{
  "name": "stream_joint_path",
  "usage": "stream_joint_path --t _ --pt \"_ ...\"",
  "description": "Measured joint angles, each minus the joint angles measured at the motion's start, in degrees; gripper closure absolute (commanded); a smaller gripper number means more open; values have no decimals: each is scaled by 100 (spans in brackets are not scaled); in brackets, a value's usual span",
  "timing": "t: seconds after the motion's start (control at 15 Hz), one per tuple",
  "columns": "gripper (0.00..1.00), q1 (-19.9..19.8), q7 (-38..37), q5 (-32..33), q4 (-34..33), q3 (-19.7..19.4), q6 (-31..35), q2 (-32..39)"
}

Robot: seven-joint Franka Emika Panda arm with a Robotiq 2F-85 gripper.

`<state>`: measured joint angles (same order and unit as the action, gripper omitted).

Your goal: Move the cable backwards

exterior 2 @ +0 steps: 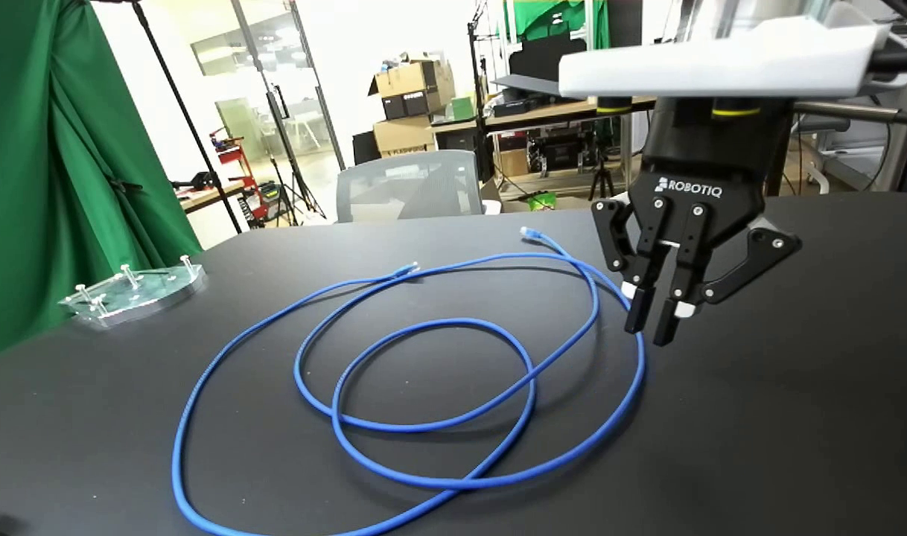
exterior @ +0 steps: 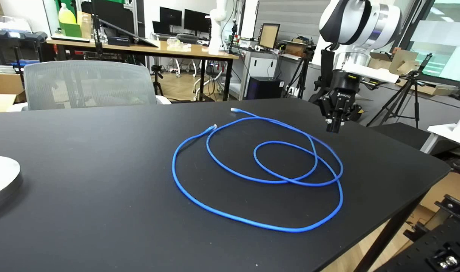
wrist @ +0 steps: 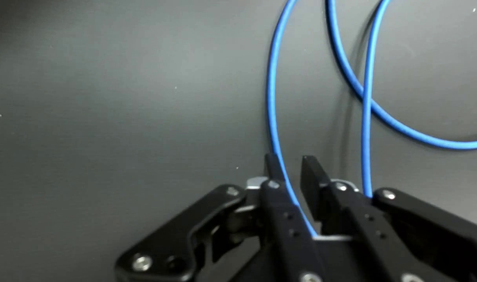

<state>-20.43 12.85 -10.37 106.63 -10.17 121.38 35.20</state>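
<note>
The bright-blue cable (exterior: 290, 181) lies in loose overlapping loops on the black table, and it shows in both exterior views (exterior 2: 409, 428). Its light plug ends (exterior: 235, 110) lie toward the chair side. My gripper (exterior 2: 651, 332) points down with a narrow gap between its fingers and nothing held. It also shows in an exterior view (exterior: 334, 127), where its tips appear above the table, beyond the loops. In the wrist view, one cable strand (wrist: 273, 86) passes below the gap between the fingertips (wrist: 289, 158). Two other strands cross to the right. Part of the cable is hidden under the gripper.
The black table (exterior: 94, 170) has its edge and a leg at the right in an exterior view. A clear plate with upright bolts (exterior 2: 137, 294) lies at the left, before a green curtain (exterior 2: 66, 171). A grey mesh chair (exterior: 90, 85) stands behind the table.
</note>
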Motion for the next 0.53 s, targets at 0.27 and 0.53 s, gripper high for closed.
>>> stream_joint_path --t 0.27,0.53 --pt "21 3 -79 -70 -207 19 -39 135" --pt "0 223 -466 53 -149 3 191 -97"
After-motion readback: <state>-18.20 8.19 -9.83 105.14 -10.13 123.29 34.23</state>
